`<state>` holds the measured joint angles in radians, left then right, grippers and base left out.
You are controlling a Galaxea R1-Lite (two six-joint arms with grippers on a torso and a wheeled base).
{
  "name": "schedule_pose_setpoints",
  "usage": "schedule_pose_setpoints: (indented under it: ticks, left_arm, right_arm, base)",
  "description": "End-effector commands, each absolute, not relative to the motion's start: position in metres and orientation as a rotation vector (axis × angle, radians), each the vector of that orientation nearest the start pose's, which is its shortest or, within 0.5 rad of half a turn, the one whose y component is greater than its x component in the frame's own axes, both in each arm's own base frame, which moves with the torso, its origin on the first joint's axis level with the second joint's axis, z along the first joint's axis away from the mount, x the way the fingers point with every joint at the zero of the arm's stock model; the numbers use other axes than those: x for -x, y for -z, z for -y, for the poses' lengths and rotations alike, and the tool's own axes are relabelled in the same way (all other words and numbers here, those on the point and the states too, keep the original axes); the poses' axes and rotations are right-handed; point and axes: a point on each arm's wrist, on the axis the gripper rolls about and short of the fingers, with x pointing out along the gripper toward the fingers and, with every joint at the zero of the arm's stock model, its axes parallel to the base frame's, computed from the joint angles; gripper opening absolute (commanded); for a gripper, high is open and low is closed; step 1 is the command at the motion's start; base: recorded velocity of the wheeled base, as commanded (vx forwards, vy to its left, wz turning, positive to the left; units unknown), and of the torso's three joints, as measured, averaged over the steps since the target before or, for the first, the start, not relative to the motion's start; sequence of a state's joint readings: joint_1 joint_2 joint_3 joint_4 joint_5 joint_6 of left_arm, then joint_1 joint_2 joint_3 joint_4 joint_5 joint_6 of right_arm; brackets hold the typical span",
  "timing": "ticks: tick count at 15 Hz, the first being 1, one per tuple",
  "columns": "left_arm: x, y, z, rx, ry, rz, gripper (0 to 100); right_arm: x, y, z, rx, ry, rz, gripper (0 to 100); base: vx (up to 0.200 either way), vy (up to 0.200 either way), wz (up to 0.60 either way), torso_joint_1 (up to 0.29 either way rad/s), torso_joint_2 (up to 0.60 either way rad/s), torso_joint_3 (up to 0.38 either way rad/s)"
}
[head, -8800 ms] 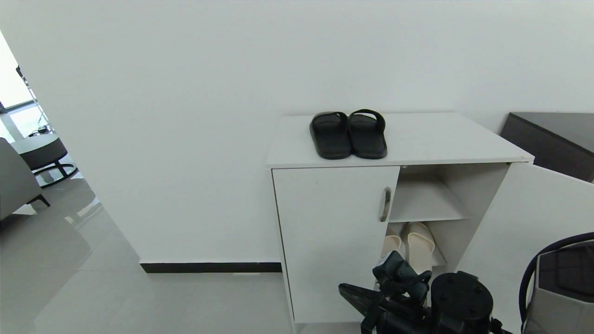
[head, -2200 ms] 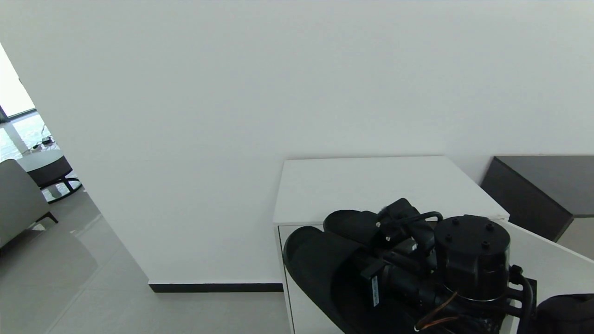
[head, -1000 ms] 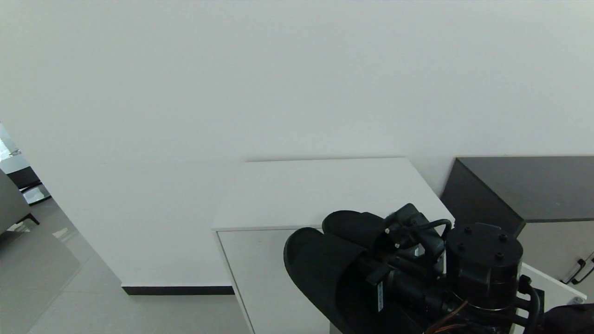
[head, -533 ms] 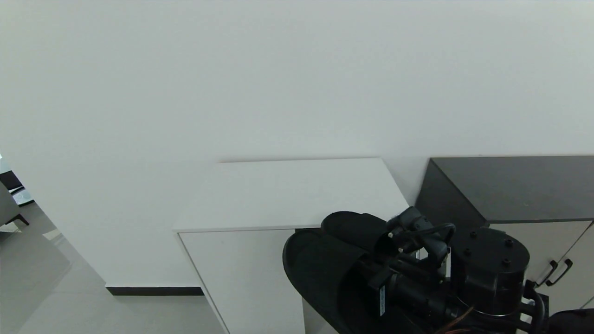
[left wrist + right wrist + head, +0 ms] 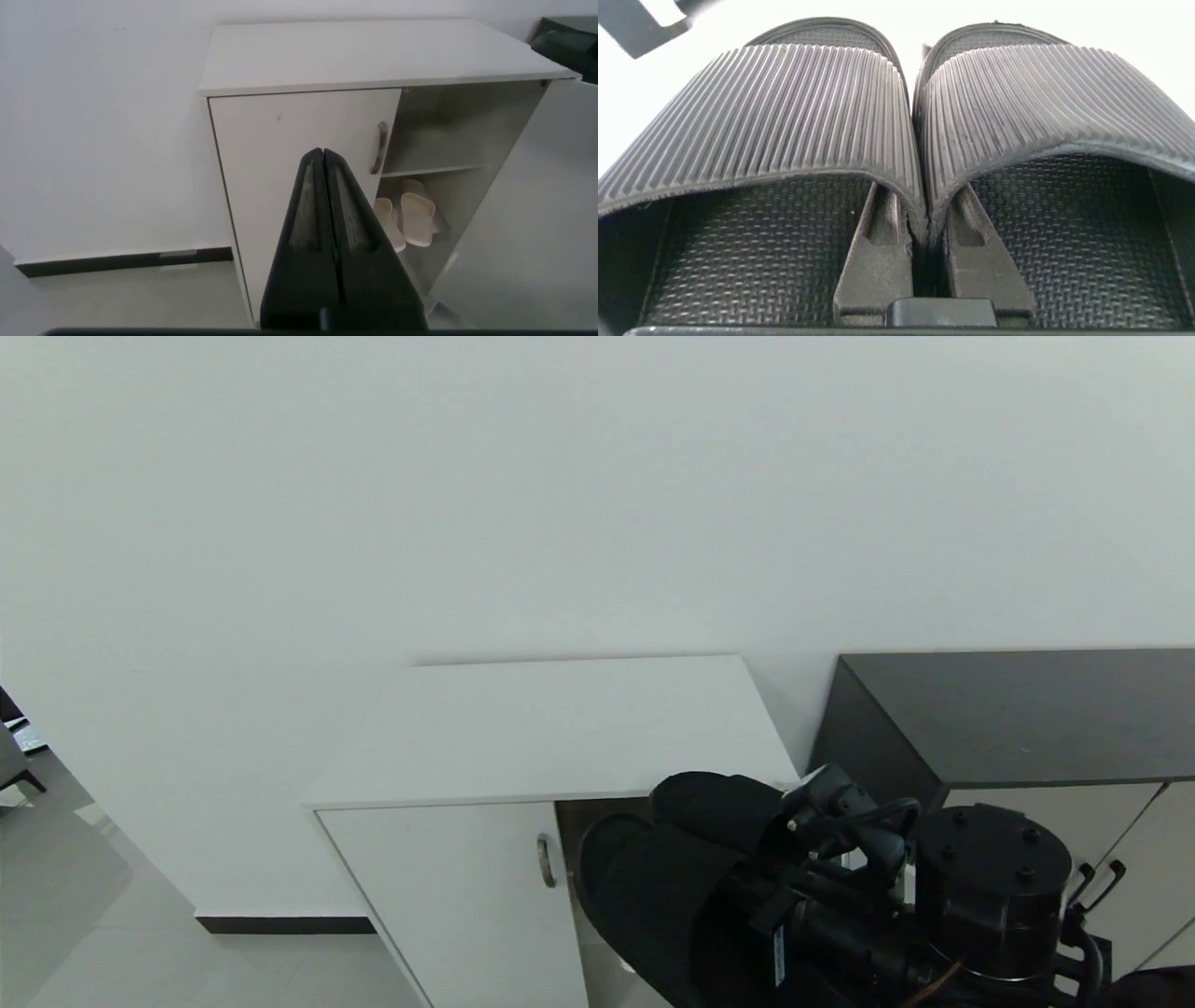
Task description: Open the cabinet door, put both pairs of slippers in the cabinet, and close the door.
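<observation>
My right gripper (image 5: pixel 920 229) is shut on the pair of black slippers (image 5: pixel 906 121), its fingers pinching the inner edges of both straps. It holds the black slippers (image 5: pixel 653 887) just in front of the white cabinet (image 5: pixel 560 728), below the top's front edge. The cabinet's left door (image 5: pixel 299 168) is closed and its right door (image 5: pixel 523 215) stands open. A beige pair of slippers (image 5: pixel 406 210) lies on the lower shelf. My left gripper (image 5: pixel 324 159) is shut on nothing, off in front of the left door.
A dark sideboard (image 5: pixel 1008 709) with light doors stands right beside the cabinet (image 5: pixel 374 56). A white wall runs behind both. Grey floor (image 5: pixel 93 952) lies open to the left of the cabinet.
The head camera has swung right, so the cabinet sits further left in the picture. The black slippers, on the cabinet top 8.8 s ago, stay held in my right gripper.
</observation>
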<state>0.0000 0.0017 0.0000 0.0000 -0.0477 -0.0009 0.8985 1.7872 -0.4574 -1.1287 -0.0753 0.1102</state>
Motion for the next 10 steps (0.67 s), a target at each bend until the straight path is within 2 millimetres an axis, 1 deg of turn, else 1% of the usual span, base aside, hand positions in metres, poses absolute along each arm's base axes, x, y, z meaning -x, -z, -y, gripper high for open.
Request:
schedule_pose_setpoints:
  ticks: [1,7,10]
  left_arm:
    - [0.0227,-0.0755,0.0011,0.002,0.048,-0.002,0]
    - [0.0227,-0.0755,0.0011,0.003,0.048,-0.002,0]
    - [0.0227,-0.0755,0.0011,0.003,0.048,-0.002,0]
  right_arm:
    - [-0.1735,-0.1190,-0.2178,-0.006,-0.823,-0.230,0]
    - [-0.1722,-0.1178,-0.2169,-0.007,-0.828,-0.226,0]
    - [-0.1720,-0.1137,-0.2168,0.021,-0.832,-0.222,0]
  base:
    - [0.000,0.000,0.00,-0.071,0.15,0.085]
    - [0.000,0.000,0.00,-0.168,0.36,0.191]
    - [0.000,0.000,0.00,-0.233,0.51,0.272]
